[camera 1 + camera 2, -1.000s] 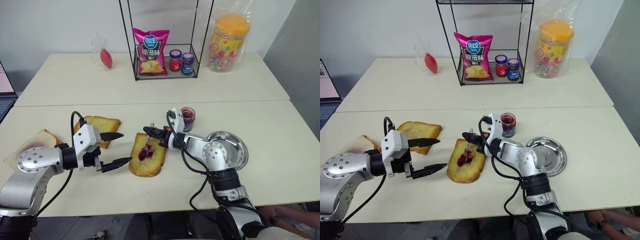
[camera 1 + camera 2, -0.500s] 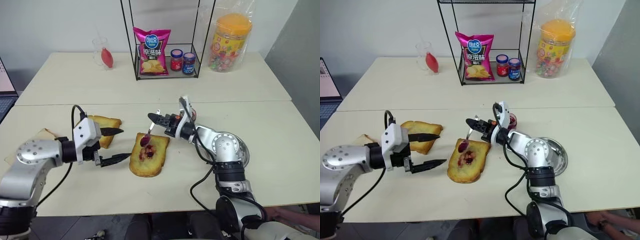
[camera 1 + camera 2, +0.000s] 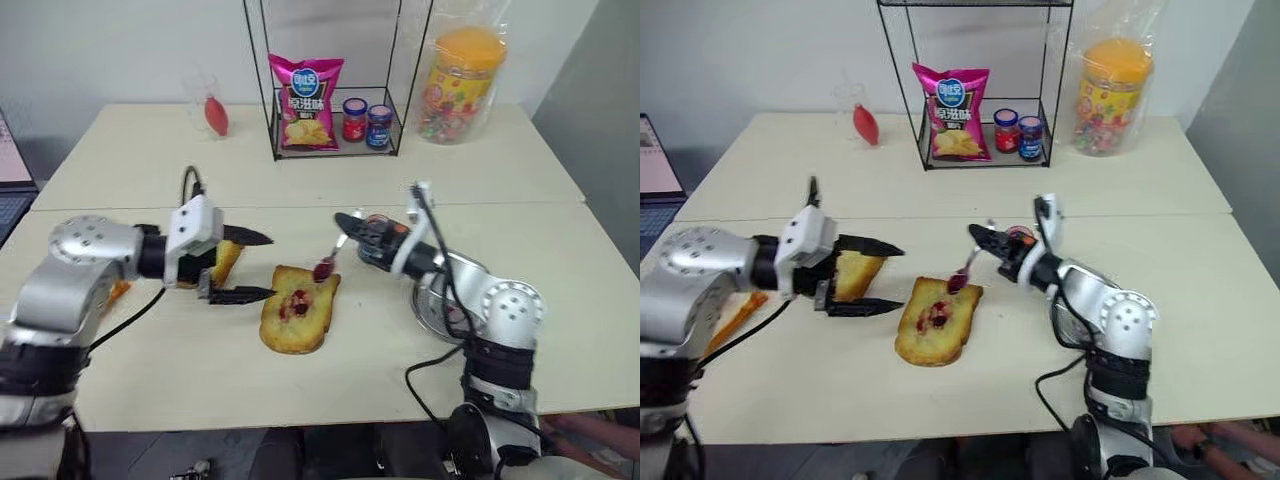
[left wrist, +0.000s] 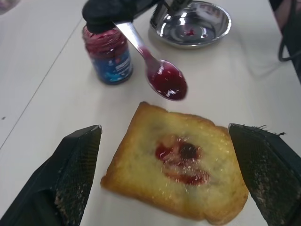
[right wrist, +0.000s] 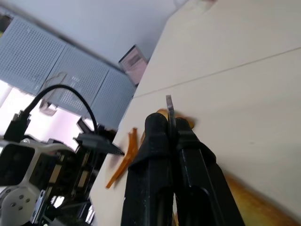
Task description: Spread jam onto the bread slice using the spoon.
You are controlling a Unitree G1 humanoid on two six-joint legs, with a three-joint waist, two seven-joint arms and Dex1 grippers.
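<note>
My spoon [image 4: 155,66] is shiny silver, and its bowl carries glossy dark red jam [image 4: 167,84]. Below it the bread slice [image 4: 176,181] is golden-brown with a red and dark blob in its centre. The jam jar [image 4: 108,54] has a blue label, and my fingers [image 4: 77,160] are black.
</note>
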